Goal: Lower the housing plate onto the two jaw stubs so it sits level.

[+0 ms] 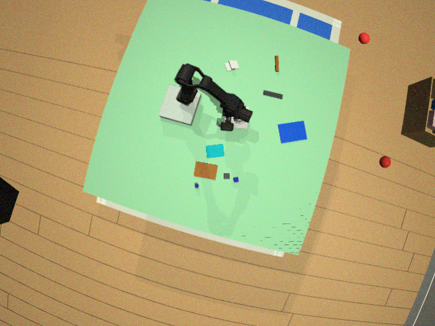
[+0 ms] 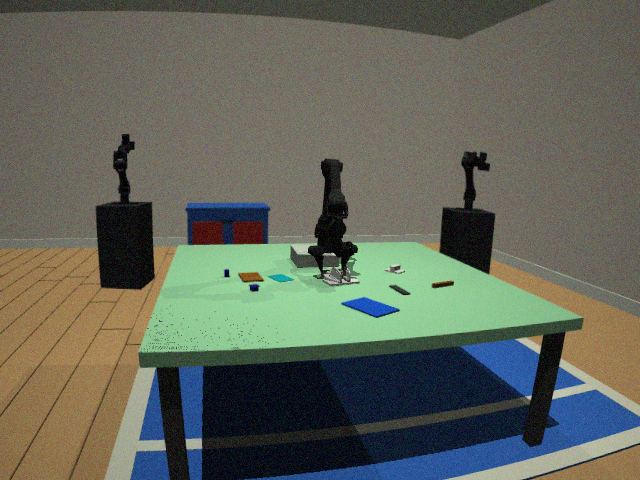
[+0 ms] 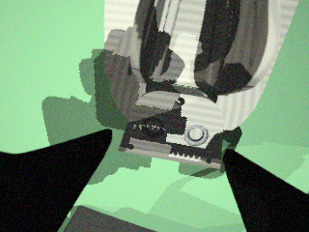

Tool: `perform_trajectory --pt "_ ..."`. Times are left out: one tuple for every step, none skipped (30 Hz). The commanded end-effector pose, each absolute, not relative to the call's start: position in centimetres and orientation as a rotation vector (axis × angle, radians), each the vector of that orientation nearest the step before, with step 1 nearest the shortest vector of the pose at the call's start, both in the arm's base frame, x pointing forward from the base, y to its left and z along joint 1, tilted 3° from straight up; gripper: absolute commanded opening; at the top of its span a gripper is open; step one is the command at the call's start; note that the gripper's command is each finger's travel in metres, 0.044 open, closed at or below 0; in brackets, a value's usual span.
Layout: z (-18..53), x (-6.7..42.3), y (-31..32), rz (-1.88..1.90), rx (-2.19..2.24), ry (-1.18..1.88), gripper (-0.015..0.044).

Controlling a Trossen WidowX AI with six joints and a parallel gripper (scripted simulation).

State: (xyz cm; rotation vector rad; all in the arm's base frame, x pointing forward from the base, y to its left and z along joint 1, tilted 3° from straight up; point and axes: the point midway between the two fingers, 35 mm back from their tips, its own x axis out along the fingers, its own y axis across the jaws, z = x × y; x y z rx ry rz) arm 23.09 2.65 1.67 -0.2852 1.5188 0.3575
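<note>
The pale housing plate (image 3: 209, 113) lies over the near ends of the two jaws in the wrist view. A round stub end shows at its right and a shaded round spot at its left. The long curved jaws (image 3: 145, 43) (image 3: 258, 53) reach away over the whitish base board (image 1: 241, 125) (image 2: 353, 282) (image 3: 116, 16). Whether the housing plate is fully down and level cannot be told, as shadow covers much of it. My gripper (image 2: 333, 277) (image 3: 167, 144) is open and empty, low over the board, with one black fingertip on each side of the housing plate and a gap at the left.
A cyan plate (image 1: 215, 151) (image 2: 280, 277) and a brown plate (image 1: 205, 170) (image 2: 250, 276) lie near small cubes. A dark bar (image 1: 272, 94) (image 2: 399, 289), a blue plate (image 1: 292, 132) (image 2: 370, 306), an orange bar (image 1: 276, 63) (image 2: 443, 284) and white blocks (image 1: 232, 65) (image 2: 395, 269) lie farther off.
</note>
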Motion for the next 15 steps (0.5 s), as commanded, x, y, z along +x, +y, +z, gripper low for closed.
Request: perform_trajectory --pt "5.5 23.5 2.5 0.355 -0.288 1.486 0.0440" --pt "6.7 23.3 2.4 0.355 -0.287 1.486 0.0440" --pt "7.4 23.1 2.4 0.354 -0.286 1.487 0.0440" --pt "7.7 23.1 2.4 0.354 -0.286 1.487 0.0440" --pt "7.7 23.1 2.4 0.354 -0.286 1.487 0.0440" --pt "7.7 23.1 2.4 0.354 -0.286 1.487 0.0440" --pt "7.1 23.4 2.4 0.348 -0.285 1.477 0.0440" --pt "7.2 23.3 2.4 0.348 -0.285 1.477 0.0440" --pt "7.8 23.0 2.3 0.348 -0.285 1.478 0.0440" --pt "8.7 22.5 2.3 0.350 -0.285 1.480 0.0440" --pt "9.8 21.7 2.1 0.351 -0.286 1.483 0.0440" --pt "10.9 20.9 2.0 0.352 -0.286 1.485 0.0440" --pt "11.8 20.2 1.9 0.353 -0.286 1.487 0.0440" --pt "12.3 19.8 1.9 0.354 -0.286 1.489 0.0440" --pt "12.4 19.7 1.8 0.354 -0.286 1.489 0.0440"
